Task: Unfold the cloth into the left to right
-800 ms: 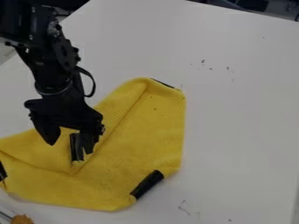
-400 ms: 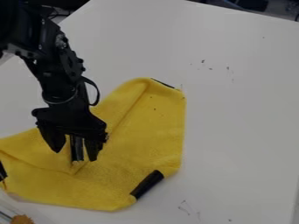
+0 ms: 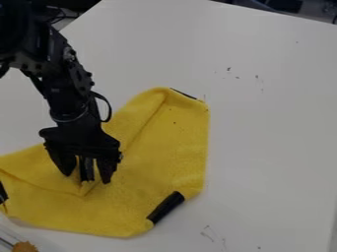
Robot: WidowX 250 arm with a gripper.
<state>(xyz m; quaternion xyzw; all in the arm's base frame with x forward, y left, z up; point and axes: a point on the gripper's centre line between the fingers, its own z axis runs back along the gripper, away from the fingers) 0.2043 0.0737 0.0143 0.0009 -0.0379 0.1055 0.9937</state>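
Observation:
The black gripper (image 3: pixel 87 178) hangs over the left part of the yellow cloth (image 3: pixel 171 157), its two fingers apart. Between them stands the black taped corner (image 3: pixel 86 168) of the folded-over flap, whose tip lies near the middle of the cloth. Other black-taped corners show at the cloth's lower right, at its top and at the left edge of the view. A fold line runs from the top of the cloth down to the flap's tip. The arm hides part of the cloth's upper left side.
The white table (image 3: pixel 263 123) extends to the right and behind the cloth, with small dark marks on it. At the lower left corner lies a small orange-brown object (image 3: pixel 25 246) beside a clear edge.
The gripper has moved slightly right and down, so that the taped corner now stands between its fingers. The cloth has not visibly moved.

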